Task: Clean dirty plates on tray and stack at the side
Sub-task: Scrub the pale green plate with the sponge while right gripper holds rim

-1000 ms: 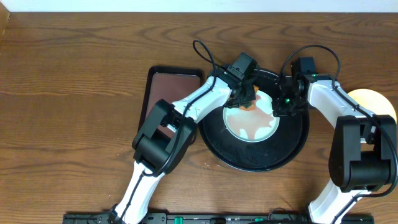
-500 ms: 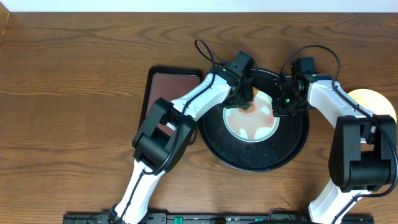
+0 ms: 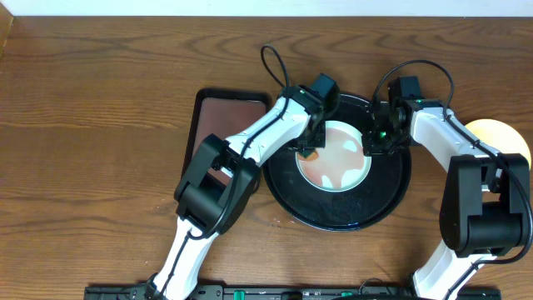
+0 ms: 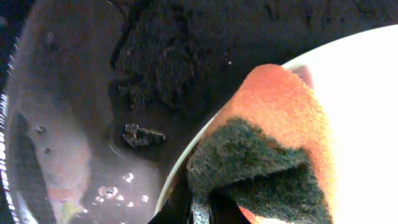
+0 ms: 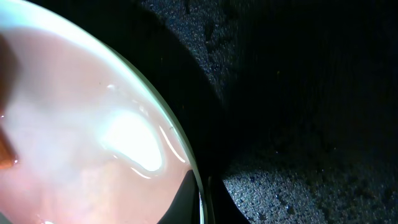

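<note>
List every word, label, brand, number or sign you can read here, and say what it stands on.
None can be read.
The black tray, mint plate, orange sponge and brown tray carry no writing.
The green marks on the bar at the table's near edge are too small to read.

The left fingers (image 3: 312,140) slide the sponge (image 4: 280,143) from the far part of the plate (image 3: 337,162) down and to the left. They now sit at the plate's left rim, with the sponge lapping over the edge toward the tray (image 3: 291,187). The left wrist swings slightly leftward with them. The red-brown film looks paler and spread wider across the plate.
</note>
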